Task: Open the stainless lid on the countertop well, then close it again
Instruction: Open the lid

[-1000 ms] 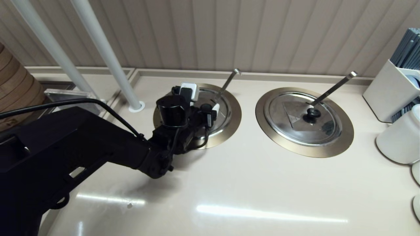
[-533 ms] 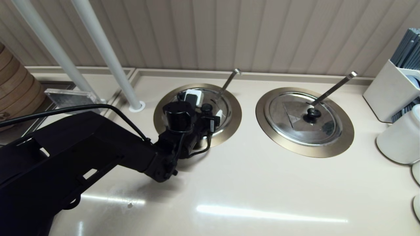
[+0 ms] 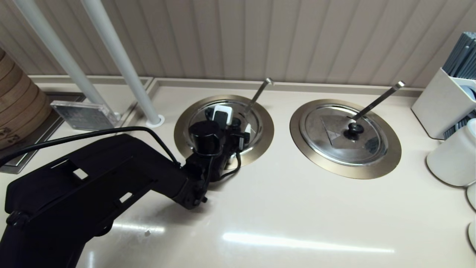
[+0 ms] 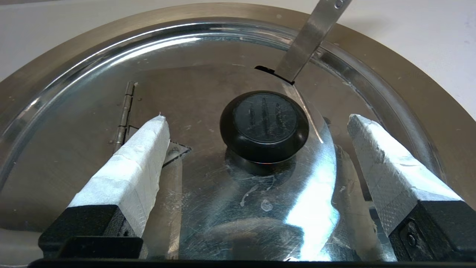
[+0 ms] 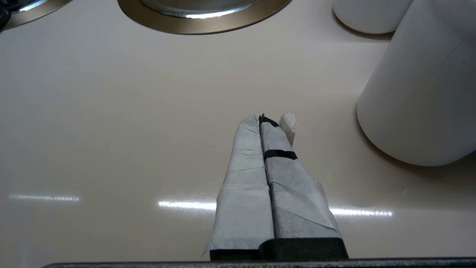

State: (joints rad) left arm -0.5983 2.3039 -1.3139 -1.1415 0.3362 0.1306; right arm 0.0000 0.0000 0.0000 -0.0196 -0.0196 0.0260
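Left gripper: the left gripper (image 4: pixel 256 123) on the black left arm sits low over the left-hand well, its two white-taped fingers (image 4: pixel 137 163) spread wide, one on each side of the knob and touching neither it nor anything else I can make out.

Lid: the round shiny stainless steel lid (image 4: pixel 208 93) lies flat and seated in its well, covering the bowl. A small hinge strip and a small pale triangle mark show beside one finger.

Knob: the black round centre knob (image 4: pixel 264 124) stands between the spread fingers, with clear gaps on both sides.

Well: the countertop well with the wide brushed brass-toned flange ring (image 3: pixel 266 128) is set into the pale beige countertop (image 3: pixel 282 208), left of its twin.

Ladle handle: a thin flat steel ladle handle (image 3: pixel 257 95) rises through a notch in the lid just beyond the knob, leaning toward the ribbed back wall.

Twin well: the second ring with its closed steel lid and straight-handled ladle (image 3: pixel 346 136) lies to the right, well apart from the arm.

Right gripper: the right gripper (image 5: pixel 269 124) hangs over bare countertop near a white cylindrical container (image 5: pixel 420 93), its taped fingers pressed together with nothing between them.
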